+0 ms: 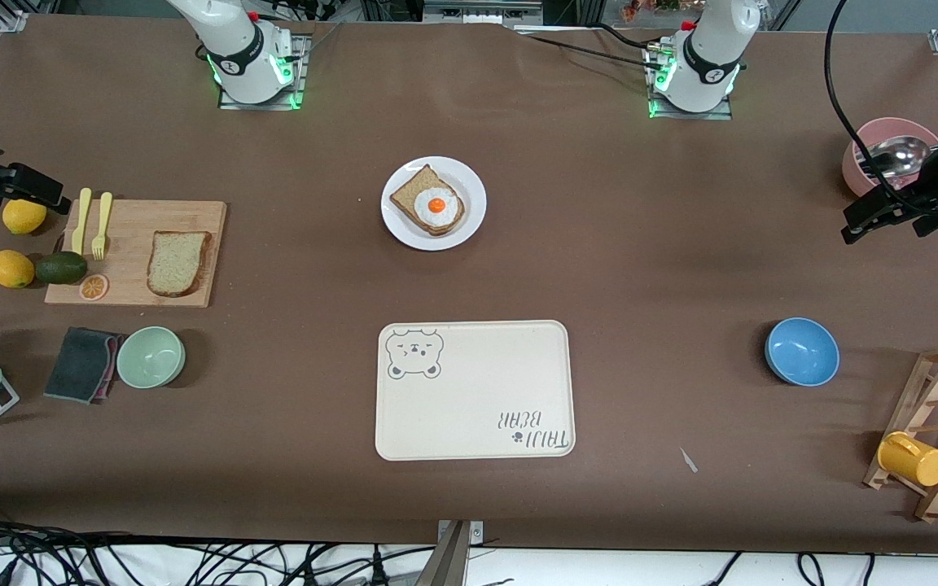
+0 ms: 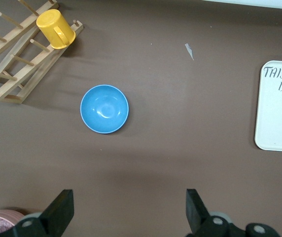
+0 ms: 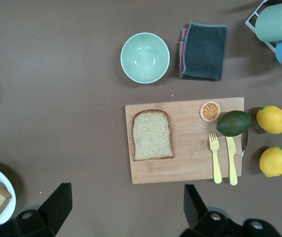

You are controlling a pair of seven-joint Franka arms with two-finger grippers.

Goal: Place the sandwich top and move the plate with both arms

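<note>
The sandwich top (image 1: 178, 262), a pale speckled bread slice, lies flat on a wooden cutting board (image 1: 135, 220) toward the right arm's end; it also shows in the right wrist view (image 3: 152, 135). The white plate (image 1: 473, 195) sits mid-table and holds a darker toast slice with a fried egg (image 1: 436, 205); its rim shows in the right wrist view (image 3: 5, 180). My right gripper (image 1: 25, 185) (image 3: 126, 187) is open and empty, up over bare table beside the board. My left gripper (image 1: 884, 220) (image 2: 128, 193) is open and empty, up over bare table near a pink bowl.
A cream bear tray (image 1: 475, 391) lies nearer the front camera than the plate. A green bowl (image 1: 151, 356), dark cloth (image 1: 82, 364), lemons and avocado surround the board, and yellow cutlery lies on it. A blue bowl (image 1: 802, 351), pink bowl with spoon (image 1: 884, 150) and mug rack (image 1: 933, 431) stand at the left arm's end.
</note>
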